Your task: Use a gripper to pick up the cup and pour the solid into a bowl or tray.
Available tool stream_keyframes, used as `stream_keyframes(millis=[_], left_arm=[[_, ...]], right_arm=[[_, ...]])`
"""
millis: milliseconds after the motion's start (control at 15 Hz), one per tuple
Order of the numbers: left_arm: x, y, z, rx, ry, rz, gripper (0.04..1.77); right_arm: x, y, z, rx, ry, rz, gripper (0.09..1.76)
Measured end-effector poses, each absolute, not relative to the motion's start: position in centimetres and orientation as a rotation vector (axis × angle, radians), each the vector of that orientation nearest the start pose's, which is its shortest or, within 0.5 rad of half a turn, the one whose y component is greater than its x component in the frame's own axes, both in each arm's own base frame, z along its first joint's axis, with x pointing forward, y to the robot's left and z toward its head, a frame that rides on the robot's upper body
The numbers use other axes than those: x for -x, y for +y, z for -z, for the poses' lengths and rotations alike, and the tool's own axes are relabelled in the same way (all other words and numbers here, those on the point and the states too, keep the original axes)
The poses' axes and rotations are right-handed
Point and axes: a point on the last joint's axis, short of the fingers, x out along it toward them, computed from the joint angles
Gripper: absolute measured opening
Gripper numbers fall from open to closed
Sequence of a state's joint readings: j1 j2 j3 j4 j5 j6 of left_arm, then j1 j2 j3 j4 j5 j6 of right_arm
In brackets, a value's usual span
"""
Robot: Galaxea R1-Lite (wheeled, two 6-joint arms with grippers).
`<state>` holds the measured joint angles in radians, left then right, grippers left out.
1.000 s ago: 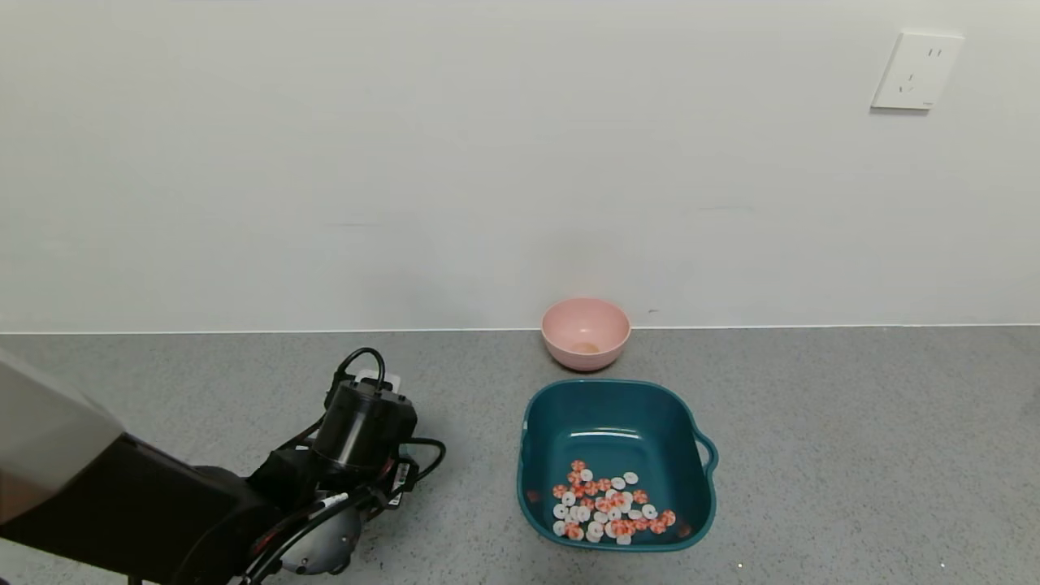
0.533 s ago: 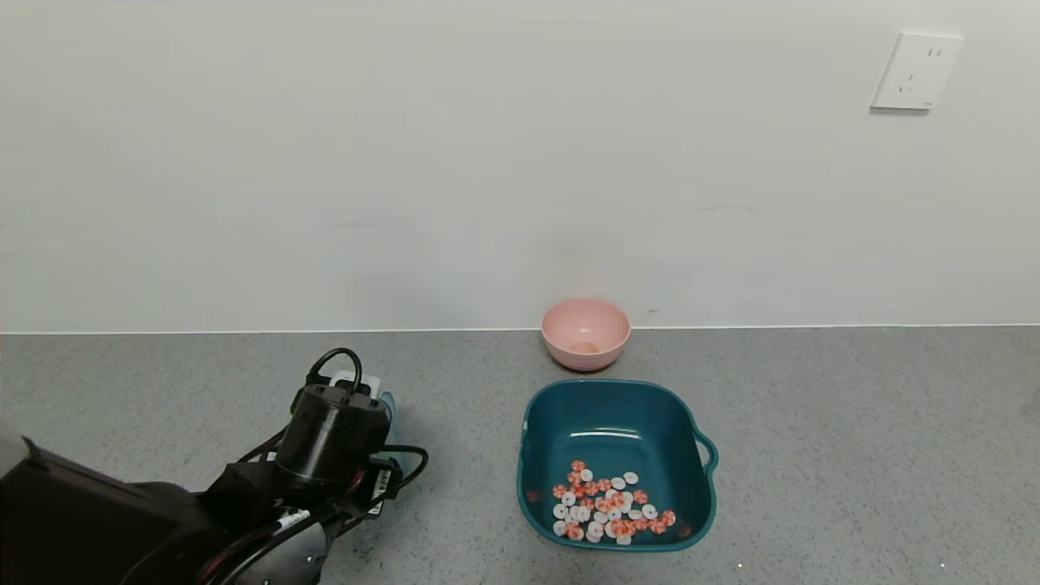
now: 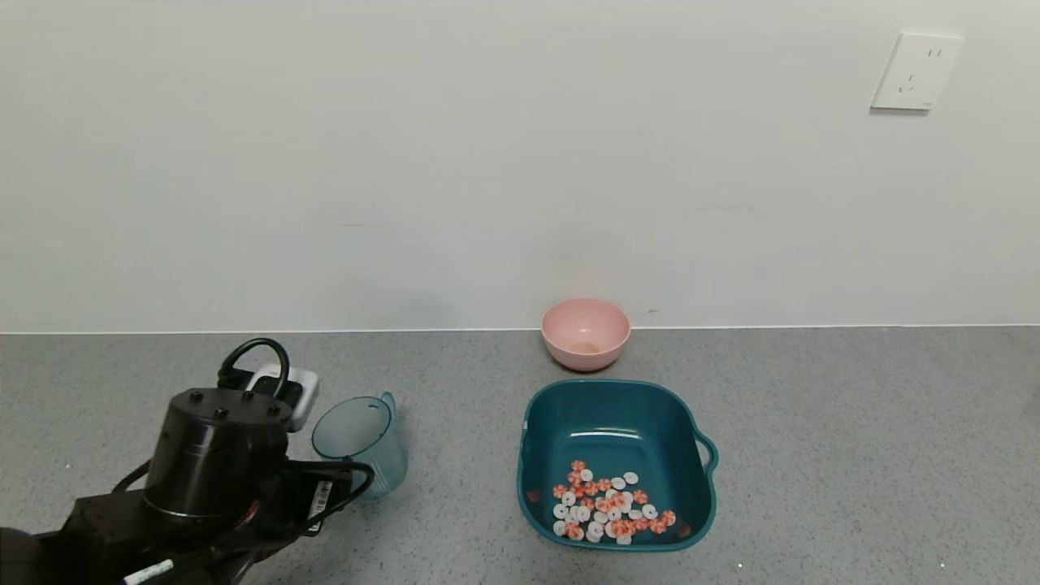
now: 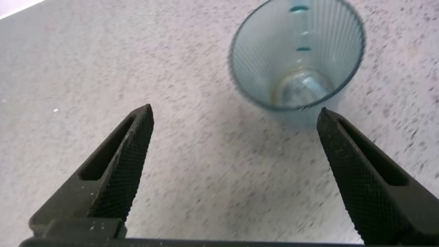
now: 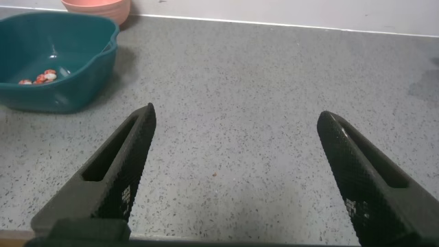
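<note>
The cup [image 3: 358, 443] stands upright on the grey counter, left of the basin; it looks empty. In the left wrist view the cup [image 4: 296, 58] lies just beyond my open left gripper [image 4: 234, 113], apart from both fingers. The left arm's black wrist [image 3: 215, 455] is to the cup's left and hides the fingers in the head view. The solid [image 3: 609, 508], white and orange-red discs, lies in the near part of the dark teal basin [image 3: 605, 383]. My right gripper [image 5: 236, 113] is open and empty over bare counter, out of the head view.
A small pink bowl [image 3: 585, 331] stands against the wall behind the basin. The right wrist view shows the basin [image 5: 68, 41] and the pink bowl [image 5: 99, 7] farther off. A wall socket [image 3: 916, 71] is at the upper right.
My left arm has drawn back to the left, away from the cup. The cup, hidden under the wrist before, now stands uncovered on the counter.
</note>
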<state>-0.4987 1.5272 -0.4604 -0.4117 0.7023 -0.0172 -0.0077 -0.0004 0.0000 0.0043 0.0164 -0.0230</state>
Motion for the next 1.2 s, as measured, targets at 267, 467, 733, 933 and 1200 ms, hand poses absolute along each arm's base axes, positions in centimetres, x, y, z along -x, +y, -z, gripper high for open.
stream_keyframes(millis=[267, 467, 733, 933, 1200], left_arm=[[-17.1, -7.6, -14.7, -0.339, 0.496, -0.224, 1.71], [-14.9, -6.7, -16.2, -0.327, 0.449, -0.249, 1.71], [-11.7, -5.1, -17.4, -0.317, 0.427, -0.249, 1.72], [-9.7, -4.0, -17.8, -0.289, 0.394, -0.248, 1.72], [-8.2, -3.2, -18.3, -0.150, 0.309, -0.216, 1.72]], right_arm=[[2.3, 0.1, -7.5, 0.023, 0.004, -0.009, 1.71], [2.3, 0.1, -7.5, 0.022, 0.004, -0.009, 1.71], [2.3, 0.1, -7.5, 0.023, 0.004, -0.009, 1.71], [2.3, 0.1, -7.5, 0.022, 0.004, -0.009, 1.71], [2.3, 0.1, -7.5, 0.022, 0.004, -0.009, 1.71]])
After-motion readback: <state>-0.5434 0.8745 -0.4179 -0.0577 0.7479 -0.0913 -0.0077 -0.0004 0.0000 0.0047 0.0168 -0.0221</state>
